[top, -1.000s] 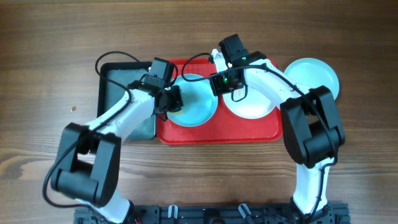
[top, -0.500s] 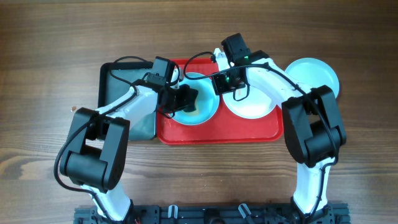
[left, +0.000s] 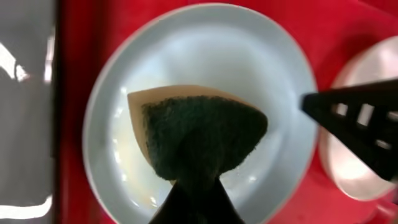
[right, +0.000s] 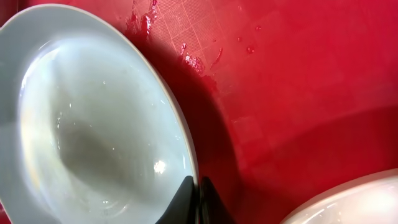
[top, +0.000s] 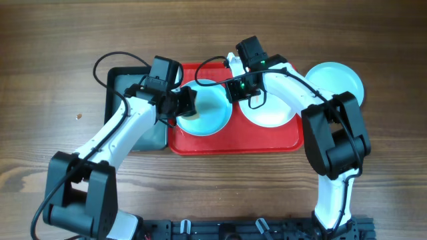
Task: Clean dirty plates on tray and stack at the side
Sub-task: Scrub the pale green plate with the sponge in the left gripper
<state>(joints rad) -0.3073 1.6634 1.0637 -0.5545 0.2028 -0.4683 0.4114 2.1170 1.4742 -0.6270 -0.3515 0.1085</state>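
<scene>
Pulling back toward the left side of the blue plate [top: 212,115], the left gripper [left: 196,186] is now sitting nearer that edge than half a second ago, while the right arm is holding its place. The left jaws are clamping a green sponge [left: 199,134], which is hovering just above the plate's floor over a pale yellowish film. The right gripper [right: 198,186] is pinching the blue plate's rim with its jaws closed thin on the edge, apparently steadying it.

The blue plate is lying on the left half of the red tray [top: 233,145], with the white plate [top: 270,115] just beside it on the right half. A second blue plate [top: 340,77] is sitting off the tray on the table [top: 60,67], and a black tray [top: 123,87] is lying to the left.

The plate is looking stiff, shallow and light, so it is likely sliding under the scrub unless pinned. Its surface is shining wet, which is making it slippery. The raised rim is giving the only real purchase, so I am judging a firm pinch across the edge the best hold. The sponge is soft and squashing under pressure.
</scene>
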